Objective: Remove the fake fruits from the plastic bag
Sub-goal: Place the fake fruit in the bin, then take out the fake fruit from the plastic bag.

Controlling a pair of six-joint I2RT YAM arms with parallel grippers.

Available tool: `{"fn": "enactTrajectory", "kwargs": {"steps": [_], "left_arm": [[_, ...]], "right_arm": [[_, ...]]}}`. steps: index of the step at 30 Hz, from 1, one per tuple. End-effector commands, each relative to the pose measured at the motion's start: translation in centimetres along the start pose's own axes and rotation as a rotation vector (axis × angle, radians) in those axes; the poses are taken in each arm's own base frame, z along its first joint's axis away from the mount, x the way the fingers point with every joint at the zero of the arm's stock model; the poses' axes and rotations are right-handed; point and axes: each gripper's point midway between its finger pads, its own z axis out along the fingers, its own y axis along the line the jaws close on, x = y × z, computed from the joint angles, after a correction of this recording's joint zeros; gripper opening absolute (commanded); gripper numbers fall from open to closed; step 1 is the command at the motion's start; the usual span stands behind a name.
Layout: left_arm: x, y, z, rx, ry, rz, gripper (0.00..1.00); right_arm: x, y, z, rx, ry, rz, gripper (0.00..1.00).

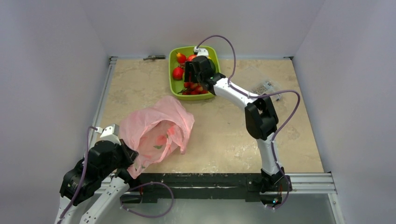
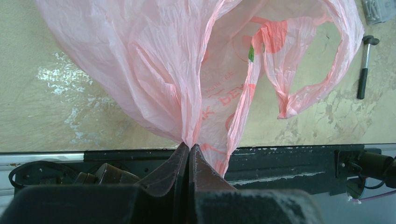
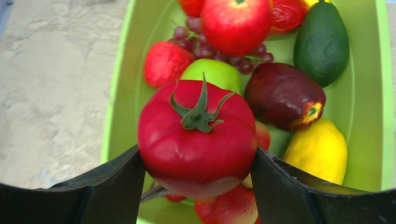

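Note:
The pink plastic bag (image 1: 156,128) lies crumpled at the near left of the table. My left gripper (image 1: 133,161) is shut on its gathered edge, which shows in the left wrist view (image 2: 189,145) with the bag (image 2: 163,60) spreading away. Red and green patches show through the bag; I cannot tell fruit from print. My right gripper (image 1: 194,77) hangs over the green tray (image 1: 171,70), shut on a red tomato (image 3: 196,135). Below it lie a red apple (image 3: 236,23), green apple (image 3: 212,73), grape bunch (image 3: 187,39) and yellow oval fruit (image 3: 317,149).
The tray (image 3: 130,70) also holds a dark green avocado (image 3: 322,42) and a dark red fruit (image 3: 282,95). A small metal tool (image 1: 154,57) lies at the far edge. A clear packet (image 1: 264,86) sits at the right. A black rail (image 1: 210,179) runs along the near edge.

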Motion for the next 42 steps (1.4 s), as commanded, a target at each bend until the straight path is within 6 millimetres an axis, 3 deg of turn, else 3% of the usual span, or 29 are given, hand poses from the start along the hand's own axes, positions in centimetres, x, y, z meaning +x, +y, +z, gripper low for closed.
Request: {"fn": "enactTrajectory", "kwargs": {"steps": [1, 3, 4, 7, 17, 23, 29, 32, 36, 42], "left_arm": [[-0.2, -0.1, 0.1, 0.012, -0.011, 0.015, 0.0], [-0.2, -0.1, 0.1, 0.014, -0.012, 0.015, 0.0], [-0.2, -0.2, 0.1, 0.013, -0.012, 0.016, 0.0], [-0.1, -0.2, 0.2, 0.011, -0.003, 0.02, 0.0], [0.0, -0.3, 0.4, 0.003, 0.018, 0.029, 0.0], [0.0, -0.3, 0.4, 0.005, 0.016, 0.028, 0.0], [0.0, -0.3, 0.3, 0.012, 0.012, 0.028, 0.0], [-0.1, -0.4, 0.2, 0.018, 0.004, 0.026, 0.0], [-0.1, -0.4, 0.2, 0.02, 0.004, 0.027, 0.0], [0.0, -0.5, 0.3, 0.023, 0.006, 0.031, 0.0]], "right_arm": [[-2.0, -1.4, 1.1, 0.032, 0.029, 0.055, 0.29], [-1.7, -1.9, 1.4, 0.045, 0.035, 0.048, 0.46], [-1.5, -2.1, 1.3, 0.044, 0.035, 0.038, 0.59], [-1.9, -2.3, 0.5, 0.039, 0.018, 0.014, 0.81], [-3.0, -2.9, -5.3, 0.037, -0.017, 0.0, 0.91], [-0.8, 2.0, -11.4, -0.127, -0.026, -0.006, 0.89], [4.1, 8.3, -17.3, -0.325, 0.018, -0.057, 0.86], [5.7, 12.5, -22.1, -0.513, -0.063, -0.11, 0.86], [6.4, 15.3, -27.1, -0.637, -0.172, -0.142, 0.87], [6.9, 18.9, -31.1, -0.756, -0.201, -0.153, 0.87]]}}
